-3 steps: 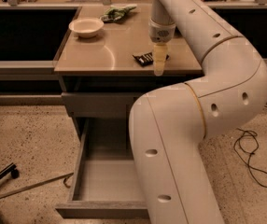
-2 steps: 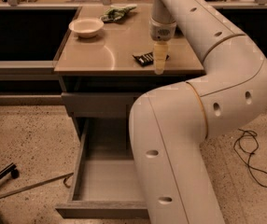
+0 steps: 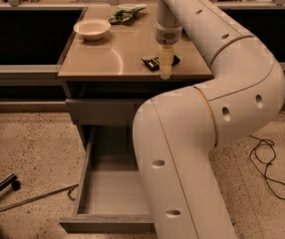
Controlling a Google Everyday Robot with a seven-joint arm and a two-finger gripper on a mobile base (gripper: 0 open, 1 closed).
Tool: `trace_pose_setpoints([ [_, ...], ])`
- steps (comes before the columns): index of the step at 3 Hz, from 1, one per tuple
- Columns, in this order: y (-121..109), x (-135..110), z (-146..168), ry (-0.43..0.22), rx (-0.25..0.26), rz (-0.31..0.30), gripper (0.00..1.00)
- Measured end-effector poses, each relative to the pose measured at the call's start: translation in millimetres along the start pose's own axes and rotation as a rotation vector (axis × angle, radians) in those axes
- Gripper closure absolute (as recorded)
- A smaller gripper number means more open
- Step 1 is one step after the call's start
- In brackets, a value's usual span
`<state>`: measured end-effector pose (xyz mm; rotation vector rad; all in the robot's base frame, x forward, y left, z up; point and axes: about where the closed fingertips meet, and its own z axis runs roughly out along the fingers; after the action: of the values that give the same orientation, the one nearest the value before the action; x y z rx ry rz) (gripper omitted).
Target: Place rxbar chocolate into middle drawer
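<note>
The rxbar chocolate (image 3: pixel 153 62) is a small black-wrapped bar lying flat near the front right of the tan countertop (image 3: pixel 107 59). My gripper (image 3: pixel 166 71) points down right over the bar's middle and hides part of it. The bar still rests on the counter. The middle drawer (image 3: pixel 113 190) is pulled open below, a deep grey box with tall side walls; my arm covers its right half.
A white bowl (image 3: pixel 92 29) stands at the counter's back left. A green snack bag (image 3: pixel 126 13) lies at the back middle. A closed grey drawer front (image 3: pixel 102 111) sits under the counter. A metal rod (image 3: pixel 28 199) and a black cable (image 3: pixel 267 173) lie on the speckled floor.
</note>
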<state>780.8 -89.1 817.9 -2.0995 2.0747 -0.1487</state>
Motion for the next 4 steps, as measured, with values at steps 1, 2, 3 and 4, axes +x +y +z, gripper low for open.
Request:
trace_pose_setpoints([
  [1,-14,-6,-6,-0.001,0.096,0.011,0.00],
  [2,-11,-9,2,0.003,0.082,0.006,0.00],
  [3,-3,-12,14,0.009,0.028,-0.005,0.00],
  [4,1,-15,21,0.015,-0.014,-0.014,0.00],
])
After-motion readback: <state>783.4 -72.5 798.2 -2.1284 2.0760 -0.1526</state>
